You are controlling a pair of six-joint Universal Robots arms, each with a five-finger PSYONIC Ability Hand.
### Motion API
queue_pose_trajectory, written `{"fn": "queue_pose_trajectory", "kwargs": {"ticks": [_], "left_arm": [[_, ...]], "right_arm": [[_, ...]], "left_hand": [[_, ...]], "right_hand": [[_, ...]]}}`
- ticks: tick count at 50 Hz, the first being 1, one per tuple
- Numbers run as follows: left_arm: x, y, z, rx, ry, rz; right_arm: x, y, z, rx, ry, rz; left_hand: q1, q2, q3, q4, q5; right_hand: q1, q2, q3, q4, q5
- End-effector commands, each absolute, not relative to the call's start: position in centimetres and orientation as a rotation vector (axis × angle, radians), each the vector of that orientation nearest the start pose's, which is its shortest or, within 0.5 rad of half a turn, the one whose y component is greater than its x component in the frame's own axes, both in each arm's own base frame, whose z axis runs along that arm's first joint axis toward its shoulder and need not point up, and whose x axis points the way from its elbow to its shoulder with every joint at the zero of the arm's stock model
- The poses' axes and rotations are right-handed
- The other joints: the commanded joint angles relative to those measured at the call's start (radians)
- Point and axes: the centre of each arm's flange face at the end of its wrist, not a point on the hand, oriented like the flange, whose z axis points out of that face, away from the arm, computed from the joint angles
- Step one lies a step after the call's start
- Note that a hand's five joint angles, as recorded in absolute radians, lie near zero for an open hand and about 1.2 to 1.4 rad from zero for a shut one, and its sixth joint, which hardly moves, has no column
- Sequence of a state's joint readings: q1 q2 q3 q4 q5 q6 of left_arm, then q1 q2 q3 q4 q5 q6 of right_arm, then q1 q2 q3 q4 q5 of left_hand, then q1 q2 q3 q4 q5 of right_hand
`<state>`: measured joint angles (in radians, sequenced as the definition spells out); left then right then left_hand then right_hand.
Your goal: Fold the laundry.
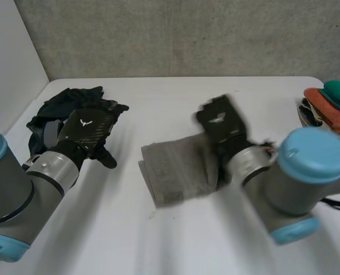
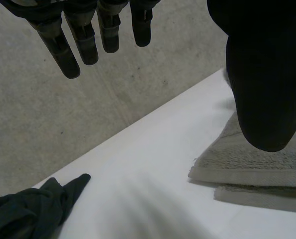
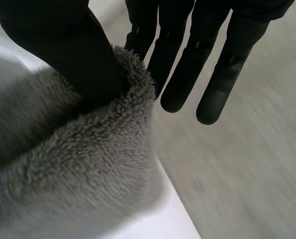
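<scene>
Closest to me, both arms reach in over the white table [image 1: 158,240]: left arm [image 1: 21,189] at seven o'clock, right arm [image 1: 307,172] at four o'clock. Just past them, near the middle of the table, the grey towel [image 1: 173,172] lies folded with its layers stacked. Its right side runs up under my right hand [image 1: 220,123], at two o'clock from the towel's middle. In the right wrist view that hand is pinching the towel, thumb dug into a raised fuzzy edge and straight fingers on the far side of it. At ten o'clock from the towel, my left hand [image 1: 87,133] hangs relaxed, fingers straight and spread, holding nothing and well apart from the towel. It sits over the near edge of a dark garment [image 1: 55,112] crumpled in a heap; they don't touch. Farthest out, at two o'clock on the table's edge, sits a pile of coloured clothes [image 1: 330,103], orange and green.
</scene>
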<state>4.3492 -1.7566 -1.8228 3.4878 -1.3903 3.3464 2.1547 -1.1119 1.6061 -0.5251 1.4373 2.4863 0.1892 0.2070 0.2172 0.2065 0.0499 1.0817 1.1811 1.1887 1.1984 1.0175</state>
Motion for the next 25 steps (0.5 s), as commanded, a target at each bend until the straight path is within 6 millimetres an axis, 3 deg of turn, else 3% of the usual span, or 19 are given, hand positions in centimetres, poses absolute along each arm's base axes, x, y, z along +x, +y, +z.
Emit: {"fn": "queue_pose_trajectory", "kwargs": {"ticks": [1,2,3,5,9,10,15,19,25], "left_arm": [[-25.2,-24.5,20.8,0.885,2.358,-2.25],[-25.2,-24.5,20.8,0.874,2.361,-2.247],[-25.3,-24.5,20.9,0.871,2.362,-2.249],[-25.4,-24.5,21.2,0.858,2.358,-2.256],[-26.5,-24.4,22.3,0.837,2.336,-2.295],[-26.8,-24.4,22.4,0.838,2.331,-2.301],[-29.2,-24.5,23.2,0.857,2.308,-2.337],[-31.9,-24.2,22.6,0.926,2.334,-2.323],[-36.1,-24.4,19.2,1.038,2.395,-2.228]], "right_arm": [[38.5,-18.1,13.2,-1.611,1.43,-1.841],[38.6,-18.0,12.8,-1.62,1.446,-1.817],[38.5,-18.1,12.9,-1.627,1.489,-1.779],[38.2,-18.5,13.4,-1.607,1.547,-1.754],[36.8,-21.4,15.9,-1.338,1.714,-1.766],[36.0,-22.6,17.2,-1.182,1.756,-1.76],[33.3,-25.8,21.0,-0.829,1.8,-1.74],[32.0,-27.9,20.6,-0.707,1.876,-1.644],[32.2,-30.0,17.8,-0.745,2.04,-1.461]], "left_hand": [[-0.015,-0.032,-0.043,-0.032,-0.05],[-0.015,-0.032,-0.043,-0.032,-0.05],[-0.015,-0.032,-0.043,-0.032,-0.05],[-0.015,-0.032,-0.043,-0.032,-0.05],[-0.015,-0.032,-0.043,-0.032,-0.05],[-0.015,-0.032,-0.043,-0.032,-0.05],[-0.015,-0.032,-0.043,-0.032,-0.05],[-0.015,-0.032,-0.043,-0.032,-0.05],[-0.015,-0.032,-0.043,-0.032,-0.05]], "right_hand": [[0.285,0.186,0.178,0.168,0.175],[0.105,0.005,-0.002,-0.012,-0.006],[-0.423,-0.523,-0.53,-0.54,-0.534],[-0.907,-1.007,-1.014,-1.024,-1.017],[-0.907,-1.007,-1.014,-1.024,-1.017],[-0.907,-1.007,-1.014,-1.024,-1.017],[-0.907,-1.007,-1.014,-1.024,-1.017],[-0.907,-1.007,-1.014,-1.024,-1.017],[-0.907,-1.007,-1.014,-1.024,-1.017]]}}
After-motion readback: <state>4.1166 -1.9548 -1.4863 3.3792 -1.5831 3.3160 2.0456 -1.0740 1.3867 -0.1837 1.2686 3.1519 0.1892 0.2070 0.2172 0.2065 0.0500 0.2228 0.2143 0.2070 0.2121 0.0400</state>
